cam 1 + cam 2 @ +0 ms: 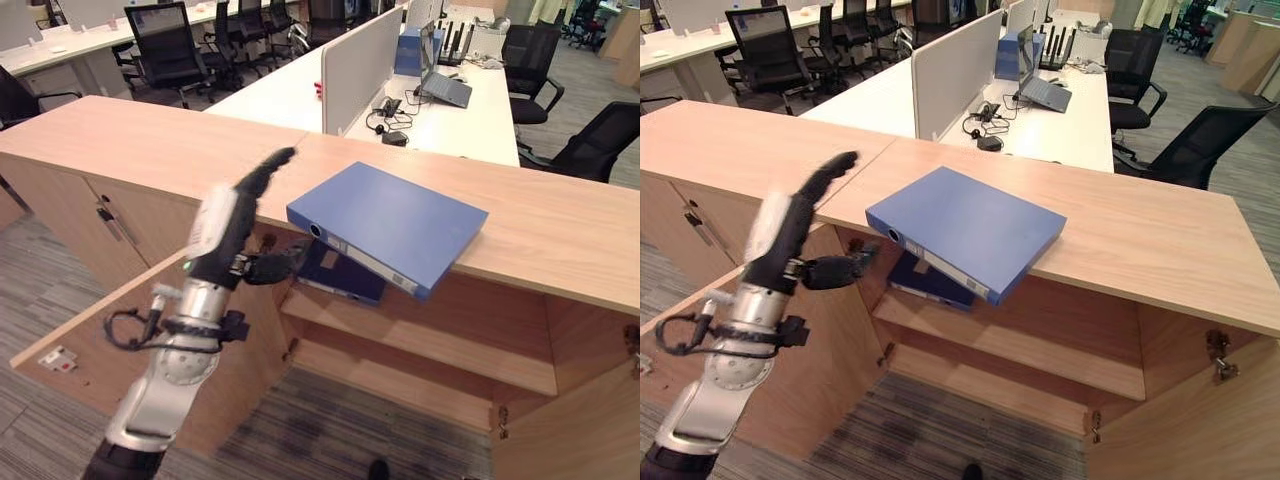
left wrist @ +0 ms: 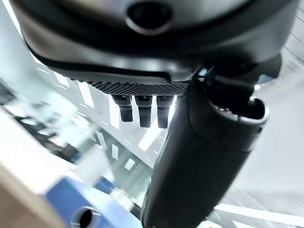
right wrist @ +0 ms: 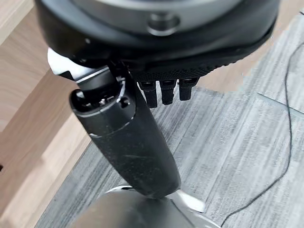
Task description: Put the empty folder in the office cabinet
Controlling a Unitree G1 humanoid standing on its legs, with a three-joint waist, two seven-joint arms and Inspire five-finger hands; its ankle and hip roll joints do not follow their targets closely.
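Folder (image 1: 388, 223): blue, lies flat on the cabinet top (image 1: 560, 240), one corner jutting out past the front edge over the open compartment. Spine with its ring hole faces the robot's left. Nothing holds it.

A second, darker folder (image 1: 338, 272) rests on the upper shelf (image 1: 440, 345) just below, partly hidden by the overhang. The lower shelf (image 1: 400, 385) sits beneath it.

Left hand (image 1: 232, 222): raised just beside the folder's left corner, not touching. Fingers (image 1: 270, 165) straight and pointing up over the top's edge, thumb (image 1: 275, 266) stretched toward the shelf opening. Open, gripping nothing. Left wrist view shows the spine hole close past the thumb.

Right hand (image 3: 142, 95): hanging over grey carpet (image 3: 247, 137) beside cabinet wood, fingers relaxed, empty.

Cabinet door (image 1: 120, 330) swung open on the left, under the left arm.

Judgement: folder not yet grasped; task barely begun.

Risks:
- Overhanging corner. A nudge from the straight fingers could tip the folder off the edge to the floor.
- A one-hand pinch at the corner of a wide folder may let it swing or slip out.
- The shelf space is already part taken; the incoming folder could jam against the dark one or shove it back.
- Arm could knock the open door.
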